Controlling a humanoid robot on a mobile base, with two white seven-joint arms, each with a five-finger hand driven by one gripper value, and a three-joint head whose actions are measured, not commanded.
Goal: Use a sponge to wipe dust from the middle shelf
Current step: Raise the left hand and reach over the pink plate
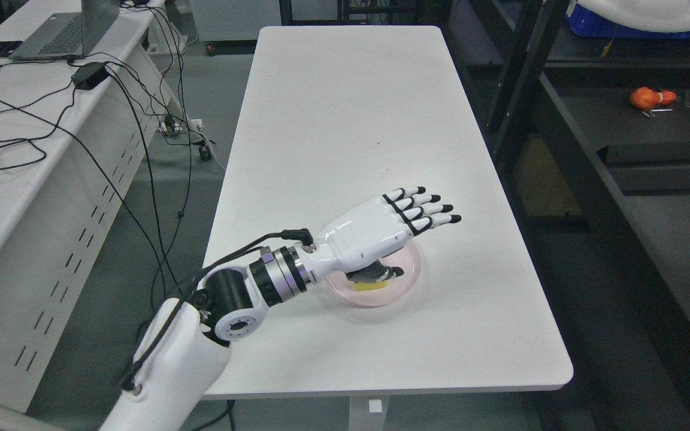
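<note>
Item: left robot hand (pixel 402 224), lower centre of frame, fingers extended, holding nothing, above pink plate (pixel 411 263) on table (pixel 345 120). Yellow sponge (pixel 370 286) lies in plate. We judge: pickup stage; next we need a downward closing grasp.

We see the left hand (pixel 381 224) as glossy white plastic with matt black fingertips. Beneath it, the pink dish (pixel 408 272) looks translucent and smooth, on the table (pixel 345 108) with its matt white top.
</note>
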